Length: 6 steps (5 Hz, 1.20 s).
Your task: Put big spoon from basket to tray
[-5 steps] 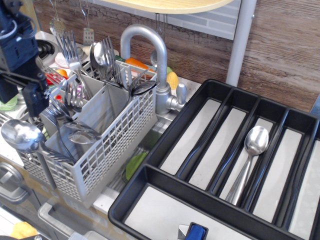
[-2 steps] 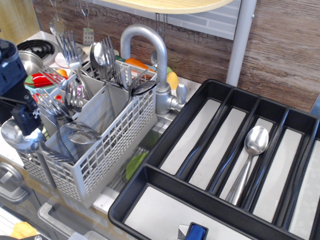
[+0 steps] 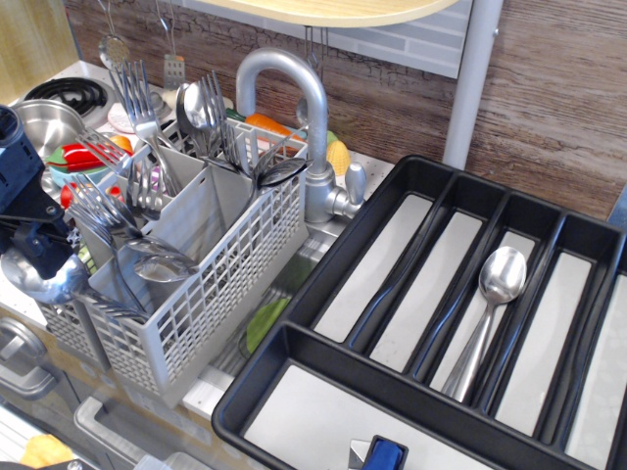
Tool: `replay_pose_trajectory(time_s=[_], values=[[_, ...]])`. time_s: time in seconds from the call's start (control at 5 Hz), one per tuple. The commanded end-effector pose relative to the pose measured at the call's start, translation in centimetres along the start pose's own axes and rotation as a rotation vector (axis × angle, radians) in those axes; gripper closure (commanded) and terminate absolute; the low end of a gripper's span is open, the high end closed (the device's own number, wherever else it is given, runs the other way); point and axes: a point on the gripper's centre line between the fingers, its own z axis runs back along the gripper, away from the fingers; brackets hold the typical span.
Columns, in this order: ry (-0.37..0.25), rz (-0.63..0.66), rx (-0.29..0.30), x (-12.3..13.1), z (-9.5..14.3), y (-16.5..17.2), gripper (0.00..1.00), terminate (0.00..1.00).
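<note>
Observation.image is showing the gripper (image 3: 37, 247) hanging at the basket's (image 3: 211, 279) left end, right over the big spoon's (image 3: 41, 276) bowl. Whether its fingers are clenching the spoon is impossible to tell. Another spoon (image 3: 490, 308) is lying in the tray (image 3: 392, 387).

Backdrop: dark wood-grain wall panel (image 3: 549, 88) is running across the rear, well right of and above the gripper. A grey tiled strip (image 3: 392, 44) is sitting above it, under a pale wooden shelf edge (image 3: 333, 10). A light grey vertical post (image 3: 470, 83) is standing far to its right. A curved grey metal faucet (image 3: 294, 108) is rising up and right of it. Stove coil (image 3: 64, 93) is showing just above it. Light is looking even, soft.
</note>
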Motion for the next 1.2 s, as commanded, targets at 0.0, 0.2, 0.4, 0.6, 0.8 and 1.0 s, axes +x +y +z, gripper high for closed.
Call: replay_pose_trajectory(time_s=[0.0, 0.2, 0.4, 0.6, 0.8, 1.0], values=[[0.075, 0.048, -0.015, 0.3, 1.5, -1.3, 1.0, 0.0], [0.19, 0.145, 0.027, 1.8, 5.4, -2.9, 1.0, 0.0], [0.287, 0.261, 0.072, 3.1, 9.5, -5.4, 1.0, 0.0], [0.364, 0.399, 0.072, 4.5, 13.0, -8.0, 1.0, 0.0], [0.437, 0.513, 0.139, 6.3, 16.1, -11.4, 1.0, 0.0], [0.492, 0.647, 0.154, 7.9, 17.7, -14.4, 1.0, 0.0]])
